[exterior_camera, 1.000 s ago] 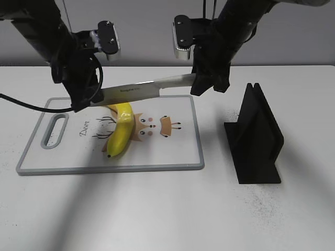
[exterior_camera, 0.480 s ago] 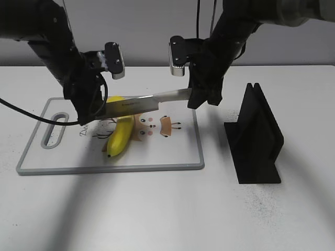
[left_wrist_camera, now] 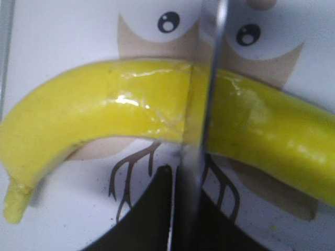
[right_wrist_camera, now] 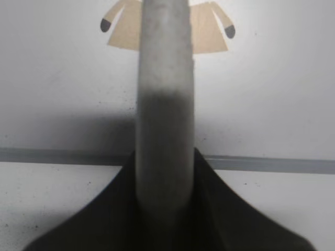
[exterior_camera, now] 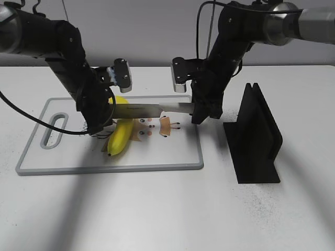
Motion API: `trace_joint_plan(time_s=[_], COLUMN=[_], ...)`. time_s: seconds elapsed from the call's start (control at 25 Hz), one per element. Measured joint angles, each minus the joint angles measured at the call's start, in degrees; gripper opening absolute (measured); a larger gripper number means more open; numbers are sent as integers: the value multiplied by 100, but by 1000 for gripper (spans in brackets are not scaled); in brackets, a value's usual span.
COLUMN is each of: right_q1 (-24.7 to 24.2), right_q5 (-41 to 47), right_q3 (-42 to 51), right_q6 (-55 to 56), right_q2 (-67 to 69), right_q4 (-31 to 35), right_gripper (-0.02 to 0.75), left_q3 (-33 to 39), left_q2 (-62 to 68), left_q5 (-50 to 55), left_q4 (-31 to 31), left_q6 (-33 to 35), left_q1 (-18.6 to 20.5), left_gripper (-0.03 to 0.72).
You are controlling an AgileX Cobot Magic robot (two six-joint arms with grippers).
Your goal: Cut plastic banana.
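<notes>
The yellow plastic banana [exterior_camera: 119, 137] lies on the cutting board [exterior_camera: 157, 157]. A knife [exterior_camera: 141, 110] is held level across it, blade edge pressed into its upper part. My left gripper [exterior_camera: 107, 112] is shut on the blade's tip end, right beside the banana. My right gripper [exterior_camera: 198, 107] is shut on the pale handle at the board's right edge. In the left wrist view the blade [left_wrist_camera: 207, 104] crosses the banana [left_wrist_camera: 104, 110] at a seam, with the jaws [left_wrist_camera: 186, 209] closed on the blade. In the right wrist view the jaws [right_wrist_camera: 165, 198] clamp the handle [right_wrist_camera: 165, 94].
The board has a grey rim, a handle slot [exterior_camera: 55, 130] at its left end and a printed deer drawing. A black knife stand [exterior_camera: 256, 138] stands upright on the white table, just right of the board and close to my right arm.
Both arms have lowered the knife from above the banana down onto it, and it has shifted slightly right. The banana has stayed in place.
</notes>
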Motion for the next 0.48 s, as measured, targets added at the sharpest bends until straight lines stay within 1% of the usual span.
trace_joint_plan(time_s=[0.16,0.28,0.48], right_q1=[7,62,68], right_q5=[389,723,866], right_q3=[-384,-705,-905], right_q6=[144,355,445], right_q2=[103,151,-88], right_q4=[-5,-8,4], right_gripper=[168,172,174], left_q3=[0,7,-83], left_q2=[-111,-300,-719], left_q5=[110,283,495], left_q4=[0,118,238], left_q6=[-20,-32,-39], left_q1=[7,27,33], left_gripper=[-19,-19,-21])
